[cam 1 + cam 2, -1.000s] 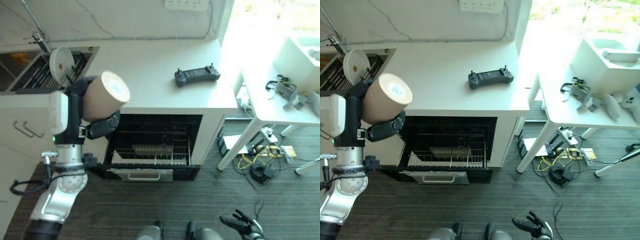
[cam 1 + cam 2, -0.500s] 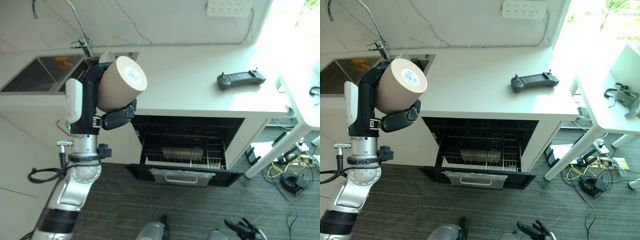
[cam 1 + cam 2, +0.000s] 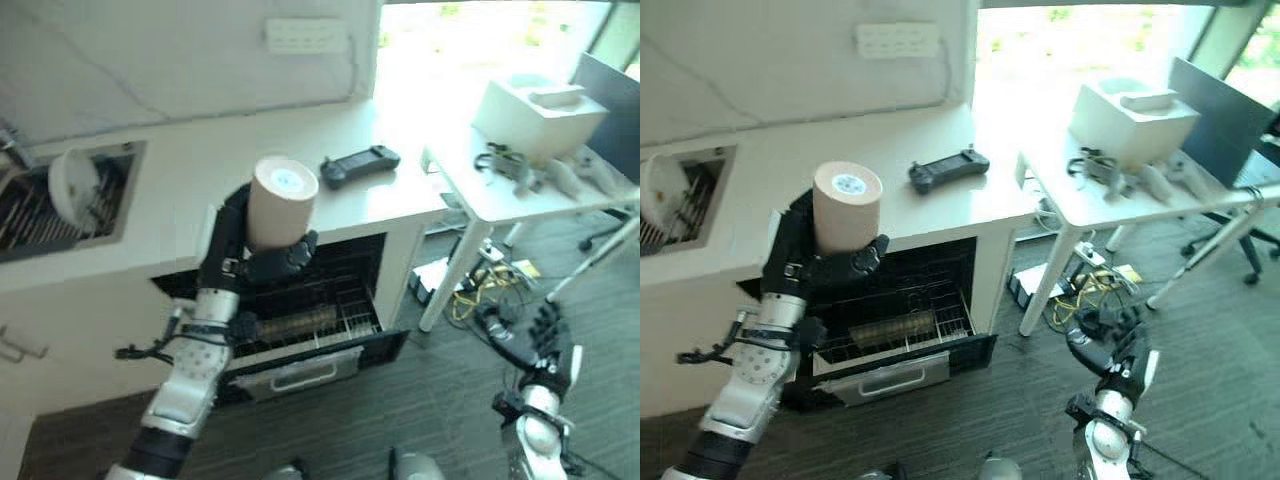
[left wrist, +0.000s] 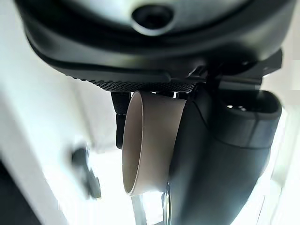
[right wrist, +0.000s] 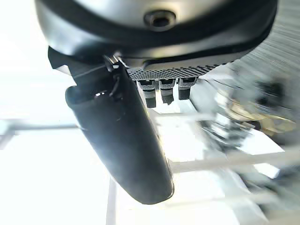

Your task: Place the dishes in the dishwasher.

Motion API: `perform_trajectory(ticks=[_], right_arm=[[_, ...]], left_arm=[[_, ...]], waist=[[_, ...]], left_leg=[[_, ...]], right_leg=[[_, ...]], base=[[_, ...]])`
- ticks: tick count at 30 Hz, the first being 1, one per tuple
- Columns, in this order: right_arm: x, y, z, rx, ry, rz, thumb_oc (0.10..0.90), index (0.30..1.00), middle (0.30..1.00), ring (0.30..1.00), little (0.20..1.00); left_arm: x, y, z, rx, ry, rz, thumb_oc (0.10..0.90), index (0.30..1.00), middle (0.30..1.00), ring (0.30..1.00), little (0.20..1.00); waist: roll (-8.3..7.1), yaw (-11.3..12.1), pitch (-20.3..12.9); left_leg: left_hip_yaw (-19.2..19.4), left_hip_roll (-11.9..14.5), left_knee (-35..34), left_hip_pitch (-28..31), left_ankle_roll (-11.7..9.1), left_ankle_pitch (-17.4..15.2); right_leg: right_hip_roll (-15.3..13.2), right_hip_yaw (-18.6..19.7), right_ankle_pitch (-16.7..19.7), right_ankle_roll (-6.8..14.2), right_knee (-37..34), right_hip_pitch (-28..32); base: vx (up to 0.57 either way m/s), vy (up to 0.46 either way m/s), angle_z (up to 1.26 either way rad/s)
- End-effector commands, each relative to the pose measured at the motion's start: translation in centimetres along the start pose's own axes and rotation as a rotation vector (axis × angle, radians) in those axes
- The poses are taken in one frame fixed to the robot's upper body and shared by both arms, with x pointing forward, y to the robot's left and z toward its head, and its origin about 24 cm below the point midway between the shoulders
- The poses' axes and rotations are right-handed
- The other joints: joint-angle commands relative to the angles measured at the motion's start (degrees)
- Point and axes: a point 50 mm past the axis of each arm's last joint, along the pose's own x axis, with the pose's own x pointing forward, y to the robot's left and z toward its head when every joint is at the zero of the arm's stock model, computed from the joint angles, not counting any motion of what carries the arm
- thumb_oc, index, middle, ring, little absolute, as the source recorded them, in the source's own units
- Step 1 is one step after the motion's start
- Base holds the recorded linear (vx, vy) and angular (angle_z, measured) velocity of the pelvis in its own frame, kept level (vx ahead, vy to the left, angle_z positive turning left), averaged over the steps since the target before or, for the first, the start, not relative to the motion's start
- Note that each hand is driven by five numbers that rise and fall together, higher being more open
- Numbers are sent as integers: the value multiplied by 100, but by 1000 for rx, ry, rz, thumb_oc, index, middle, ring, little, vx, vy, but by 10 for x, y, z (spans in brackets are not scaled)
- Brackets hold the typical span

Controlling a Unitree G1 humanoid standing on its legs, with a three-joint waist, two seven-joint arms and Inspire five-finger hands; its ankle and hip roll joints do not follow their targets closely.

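Above open dishwasher (image 3: 300, 320): tan cup (image 3: 281, 203) held upside down, base up, long axis roughly vertical, in left hand (image 3: 262, 262), fingers and thumb wrapped round its lower part. Cup sits over tabletop (image 3: 190, 190) edge, pulled-out rack (image 3: 895, 330) below and in front of it; coming move likely downward into rack. Rack holds one dish-like item (image 3: 295, 323), otherwise looks bare. Sink (image 3: 60, 205) to left holds white plate (image 3: 72, 182) upright. Right hand (image 3: 1118, 352) low at side, fingers spread, holding nothing, well apart.
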Motion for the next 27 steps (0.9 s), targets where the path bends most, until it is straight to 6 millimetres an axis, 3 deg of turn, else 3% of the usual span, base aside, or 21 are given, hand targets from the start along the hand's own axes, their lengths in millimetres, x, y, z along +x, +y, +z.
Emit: perform_trajectory(ticks=[1,7,8,12,18,27], right_arm=[[15,3,51,32,-327,32,800,900,900,900,900],[5,34,97,149,-527,313,800,900,900,900,900],[5,34,97,149,-527,313,800,900,900,900,900],[-7,62,121,219,-598,596,800,900,900,900,900],[-24,94,125,382,-456,970,800,900,900,900,900],[-36,126,118,424,-315,1082,800,900,900,900,900]], left_arm=[[16,8,42,-90,-271,64,400,300,300,300,300],[14,-2,20,-324,-125,170,400,300,300,300,300],[14,-2,20,-324,-125,170,400,300,300,300,300],[11,-17,5,-342,-18,207,400,300,300,300,300],[-4,-26,-7,-175,17,296,400,300,300,300,300],[-16,-33,-19,154,-50,319,400,300,300,300,300]], waist=[[141,48,-184],[141,-74,-178],[141,-74,-178],[78,-60,-202],[-29,117,-246],[-112,430,-304]], left_leg=[[-368,-18,58,252,275,-1015],[-309,-57,58,374,315,-1075],[-309,-57,58,374,315,-1075],[-272,-37,58,419,305,-1092],[-288,9,58,346,249,-1033],[-478,13,58,242,201,-1001]], right_leg=[[2,-183,-958,87,274,201],[36,-35,-933,93,274,211],[36,-35,-933,93,274,211],[54,-9,-945,84,274,225],[30,-158,-951,54,274,227],[-2,-389,-996,4,274,292]], base=[[58,16,-35],[33,19,-22],[-2,7,-15],[-6,-1,-5],[-28,-47,1],[-4,-50,18]])
